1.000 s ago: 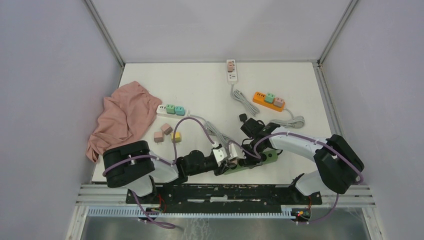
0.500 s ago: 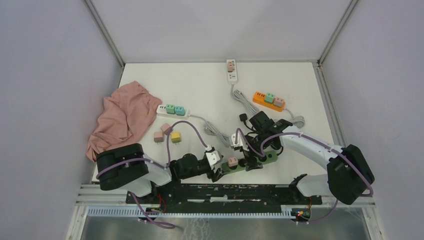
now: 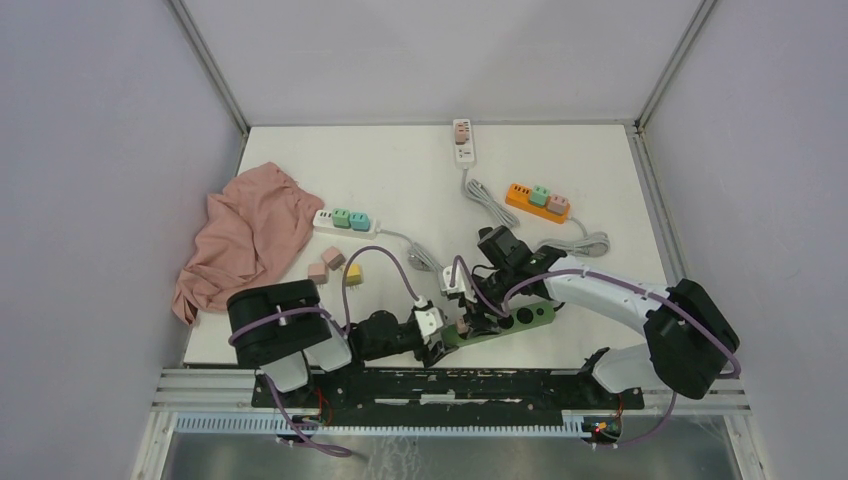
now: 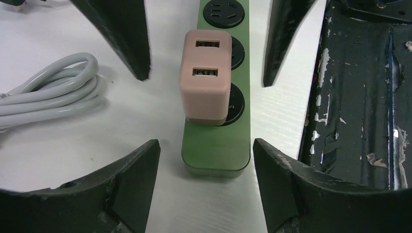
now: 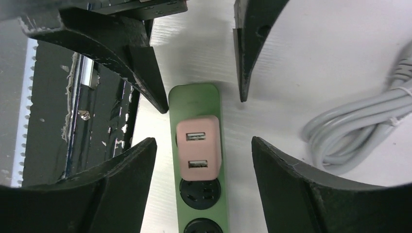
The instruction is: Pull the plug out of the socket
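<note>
From above, the green power strip [image 3: 518, 318] lay near the front edge of the table [image 3: 400, 170]. The pink plug [image 3: 464, 326] sat toward its left end, with the left gripper [image 3: 441, 342] and right gripper [image 3: 482, 312] close over it. At the left wrist, that gripper's jaws stood spread either side of the strip's end, touching nothing. The plug stood upright in the last socket, with a grey cable [image 4: 53, 92] coiled beside it. At the right wrist, the jaws were likewise apart, astride the plug and holding nothing. The plug looked like a light, rigid block with smooth, probably slippery faces — best pinched on its two flat sides. The light strip would likely lift with it — it wanted pinning.
</note>
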Controlling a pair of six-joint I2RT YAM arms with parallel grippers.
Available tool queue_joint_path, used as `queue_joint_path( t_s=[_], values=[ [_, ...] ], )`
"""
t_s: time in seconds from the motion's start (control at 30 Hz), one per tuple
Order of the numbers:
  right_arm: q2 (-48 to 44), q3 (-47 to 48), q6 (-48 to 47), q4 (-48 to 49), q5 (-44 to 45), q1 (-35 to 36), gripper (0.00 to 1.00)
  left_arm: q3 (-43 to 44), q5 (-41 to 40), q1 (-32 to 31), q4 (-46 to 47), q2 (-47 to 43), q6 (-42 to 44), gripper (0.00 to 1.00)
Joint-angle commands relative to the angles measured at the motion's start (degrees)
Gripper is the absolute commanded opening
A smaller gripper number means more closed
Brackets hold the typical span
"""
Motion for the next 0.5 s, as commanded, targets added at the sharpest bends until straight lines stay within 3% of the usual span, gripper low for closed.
queue_joint_path(
  t_s=[0.0, 0.2, 0.47],
  values=[
    [0.85, 1.03, -0.93, 1.82, 2.62, 2.25, 0.7, 0.26, 1.02, -0.11, 7.82, 1.88, 1.95, 0.76],
    [0.36, 0.68, -2.29, 1.42, 3.98, 2.45, 0.39, 1.43, 0.4, -0.13, 7.75, 4.26, 2.1, 0.75],
    [0.02, 0.88, -2.86, 0.29, 2.6, 2.44, 0.17, 2.55, 0.72, -0.08, 9.78, 8.03, 1.38, 0.68]
  ],
)
